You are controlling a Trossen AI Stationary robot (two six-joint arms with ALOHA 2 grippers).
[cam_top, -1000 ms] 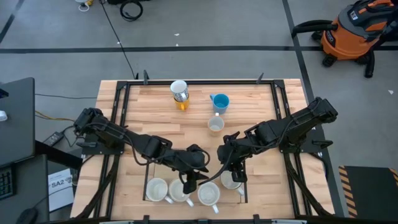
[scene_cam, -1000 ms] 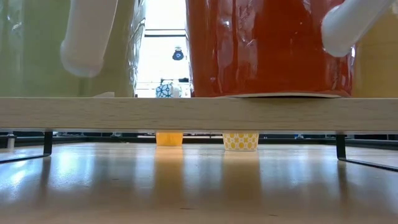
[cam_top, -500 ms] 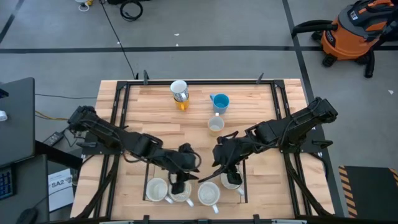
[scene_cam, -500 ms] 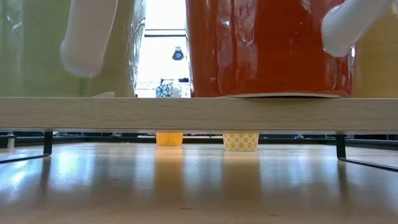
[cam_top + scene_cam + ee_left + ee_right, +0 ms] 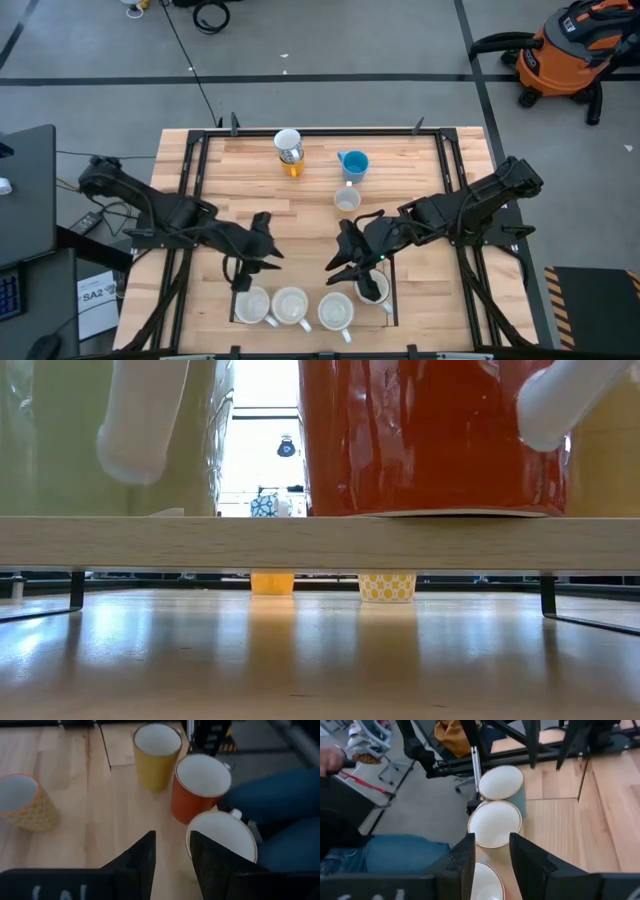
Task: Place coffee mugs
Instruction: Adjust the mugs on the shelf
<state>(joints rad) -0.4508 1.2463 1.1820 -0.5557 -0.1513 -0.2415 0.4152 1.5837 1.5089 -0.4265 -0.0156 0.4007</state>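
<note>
Several coffee mugs stand upright on their bases in a row on a raised wooden board (image 5: pixel 320 542) at the table's near edge: teal mug, pale green mug, orange-red mug (image 5: pixel 199 787), yellow mug (image 5: pixel 155 755). The right wrist view shows the row's pale mugs (image 5: pixel 495 822). Four more stand toward the far side: a blue one (image 5: pixel 354 163), a patterned cream one (image 5: pixel 347 200) and a blue-patterned white one stacked on an orange one (image 5: pixel 288 150). My left gripper (image 5: pixel 272 243) hovers open, far-left of the row, nothing between its fingers (image 5: pixel 142 862). My right gripper (image 5: pixel 338 258) hovers open above the row's right part.
Black metal frame rails (image 5: pixel 200 175) run along both sides of the table. A person in jeans (image 5: pixel 395 852) sits just beyond the near edge, behind the mug row. Bare wood (image 5: pixel 250 185) lies between the row and the far mugs.
My left gripper has drawn back from the pale green mug in the row, toward the table's left and far side, rising slightly; the mug stays upright in place. My right gripper has tipped upward and lifted a little off the row's right end.
</note>
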